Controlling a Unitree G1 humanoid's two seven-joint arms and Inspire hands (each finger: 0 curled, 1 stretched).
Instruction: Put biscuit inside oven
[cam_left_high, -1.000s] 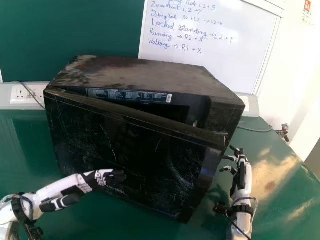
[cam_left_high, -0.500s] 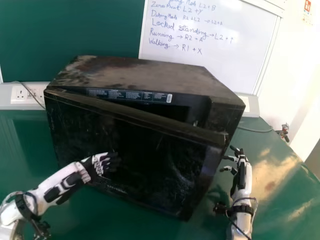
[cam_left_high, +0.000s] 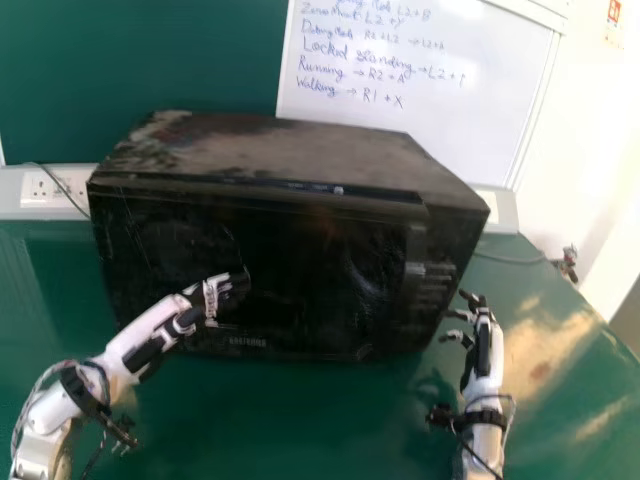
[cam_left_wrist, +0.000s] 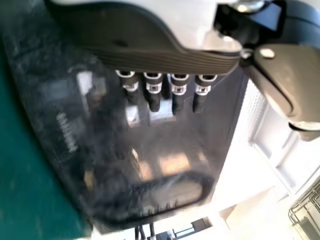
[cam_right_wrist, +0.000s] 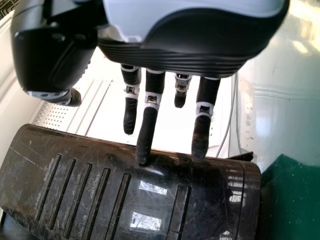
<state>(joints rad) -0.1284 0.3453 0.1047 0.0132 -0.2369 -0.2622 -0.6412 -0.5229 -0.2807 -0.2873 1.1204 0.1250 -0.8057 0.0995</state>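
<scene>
Behind the green tabletop, a handwritten whiteboard adjoins a dark green panel.

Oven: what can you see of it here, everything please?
The oven is a black, boxy microwave upright on the green table. Its top looks like dusty metal; the glossy, scratched door looks like glass or plastic. A control panel with long bars lies right of the door in the head view. The door is nearly closed, a thin gap along its top. The left hand is at the door, the right hand by the panel; contact is unclear.
</scene>
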